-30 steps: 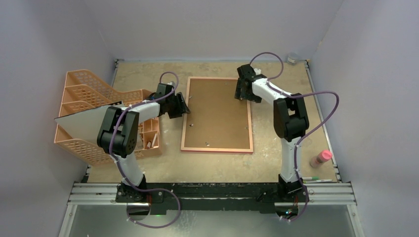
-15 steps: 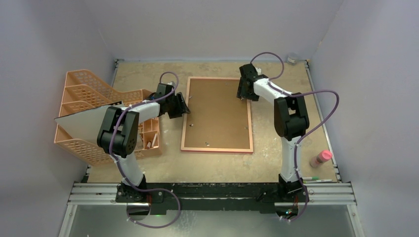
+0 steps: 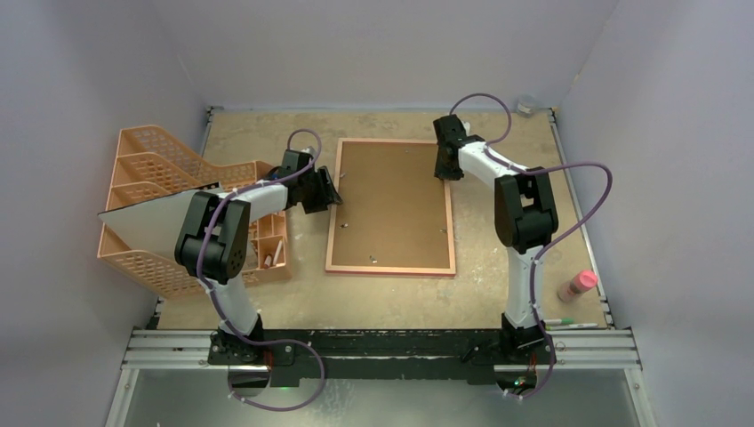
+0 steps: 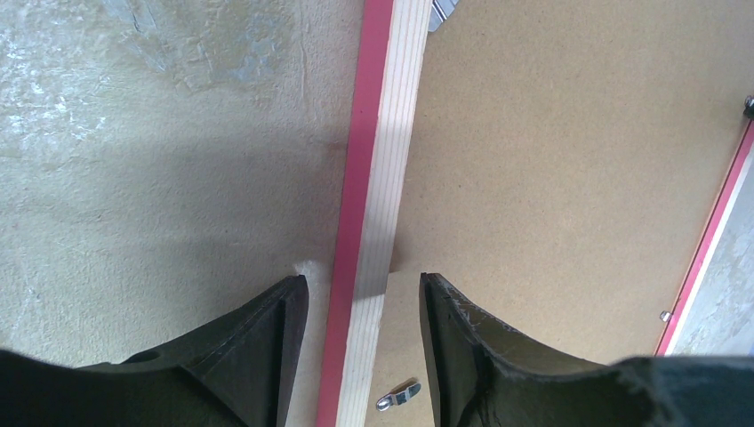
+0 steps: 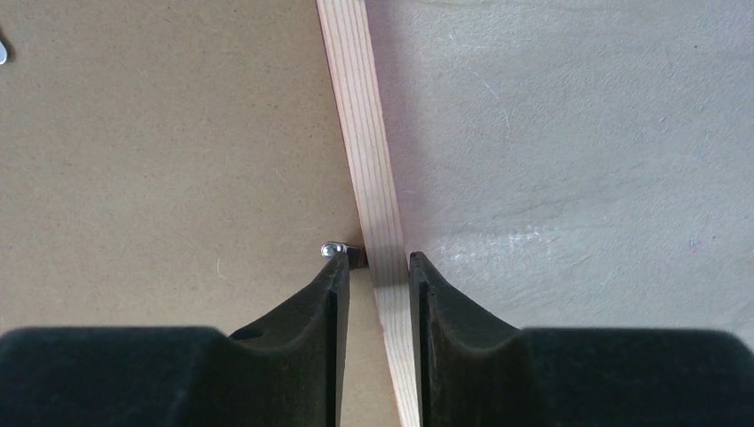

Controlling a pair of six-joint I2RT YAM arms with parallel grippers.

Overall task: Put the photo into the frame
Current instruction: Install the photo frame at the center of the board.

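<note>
The frame [image 3: 391, 269] lies back up in the middle of the table, with a brown backing board [image 3: 391, 205] in it. My left gripper [image 3: 327, 191] is open and straddles the frame's left rail [image 4: 373, 133], with a gap on each side of it [image 4: 360, 289]. My right gripper [image 3: 442, 163] straddles the right rail [image 5: 356, 107] near the far corner [image 5: 375, 260]. Its jaws are narrow: the outer finger is against the wood and a slim gap remains at the inner finger. The photo [image 3: 142, 222] lies pale side up on the organiser.
An orange mesh organiser [image 3: 151, 156] fills the left side, close to my left arm. A pink bottle [image 3: 576, 286] and pens [image 3: 565, 324] lie at the near right. Small metal turn tabs sit on the board by each gripper [image 5: 333, 250] [image 4: 396, 398].
My right gripper has shifted slightly right over the frame's right rail and drawn its jaws much closer together. The left arm and the frame have not moved.
</note>
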